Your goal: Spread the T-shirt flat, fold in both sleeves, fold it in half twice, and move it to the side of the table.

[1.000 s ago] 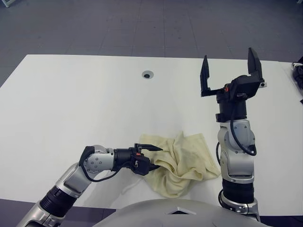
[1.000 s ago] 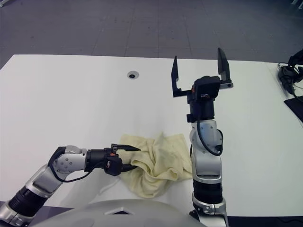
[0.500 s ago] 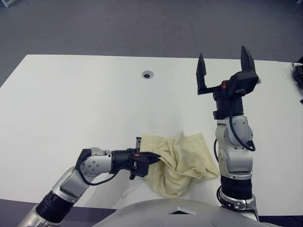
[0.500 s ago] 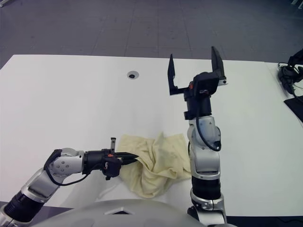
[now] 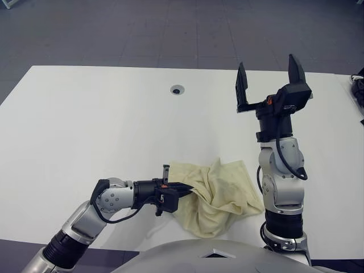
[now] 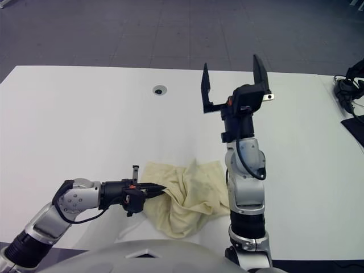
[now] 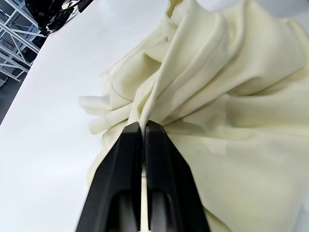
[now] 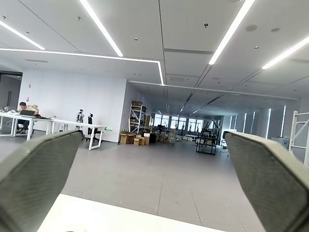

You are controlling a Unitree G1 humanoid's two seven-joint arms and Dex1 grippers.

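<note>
The left pincer (image 5: 191, 190), low and left of centre in the frame, is closed tight on a fold at the left edge of the crumpled pale-yellow T-shirt (image 5: 219, 196) (a bunched heap), which lies bottom centre on the white table (image 5: 85, 114). The right pincer (image 5: 267, 67) stands upright at upper right, spread wide and holding nothing.

right pincer (image 8: 152, 135) spread wide, office room beyond
</note>
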